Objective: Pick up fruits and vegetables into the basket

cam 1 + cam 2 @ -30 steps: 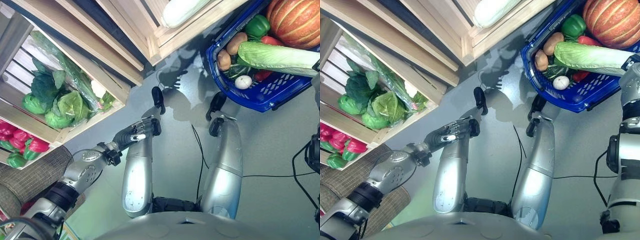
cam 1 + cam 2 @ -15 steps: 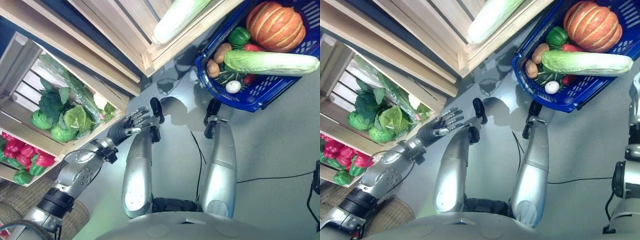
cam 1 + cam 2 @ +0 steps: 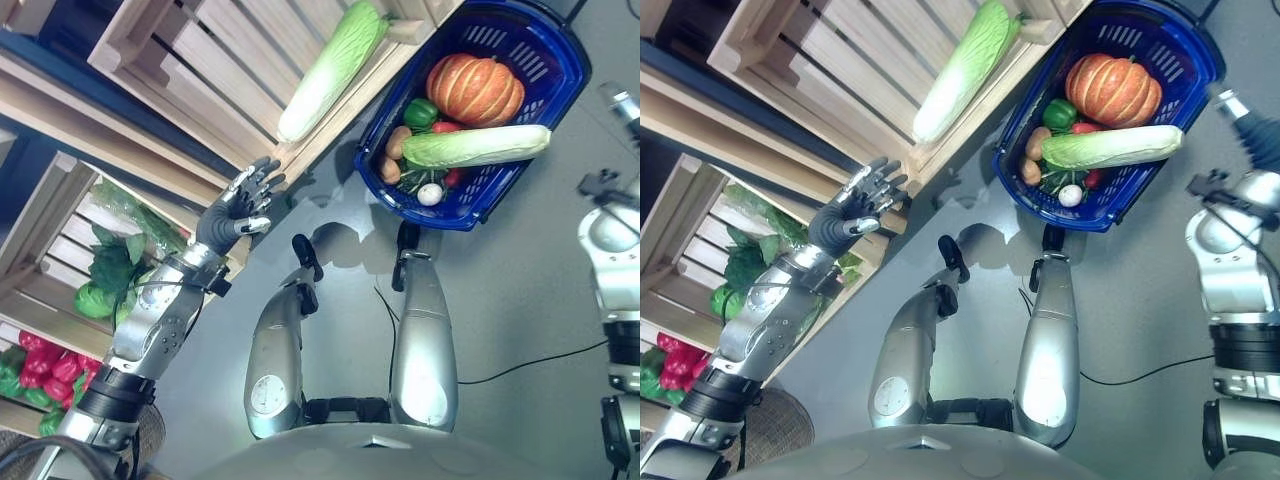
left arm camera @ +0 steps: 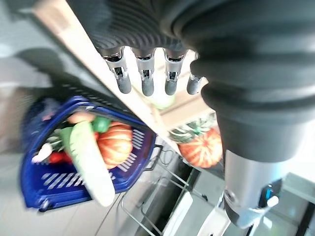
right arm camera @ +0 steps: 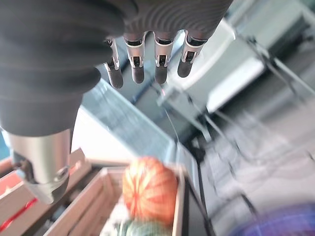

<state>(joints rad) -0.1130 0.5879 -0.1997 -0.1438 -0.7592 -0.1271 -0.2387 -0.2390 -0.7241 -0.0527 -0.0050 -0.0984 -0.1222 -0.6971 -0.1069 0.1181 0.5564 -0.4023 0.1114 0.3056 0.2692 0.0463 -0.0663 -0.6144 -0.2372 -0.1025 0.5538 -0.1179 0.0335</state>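
Fingers spread and empty, the robot's left hand (image 3: 238, 210) hovers near the front edge of a slatted wooden crate (image 3: 205, 62) where a long pale-green napa cabbage (image 3: 330, 68) lies. On the floor beside it, a blue plastic basket (image 3: 543, 120) holds an orange pumpkin (image 3: 475, 88), a second cabbage (image 3: 475, 146), a green pepper (image 3: 421, 113) and what look like potatoes (image 3: 396, 143). The right hand (image 5: 147, 54) hangs open, holding nothing.

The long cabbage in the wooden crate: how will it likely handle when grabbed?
The long cabbage looks narrower than the open left robot hand, so probably a wrap-around grip. Its length suggests it may tip if held at one end. Leafy skin probably bruises.
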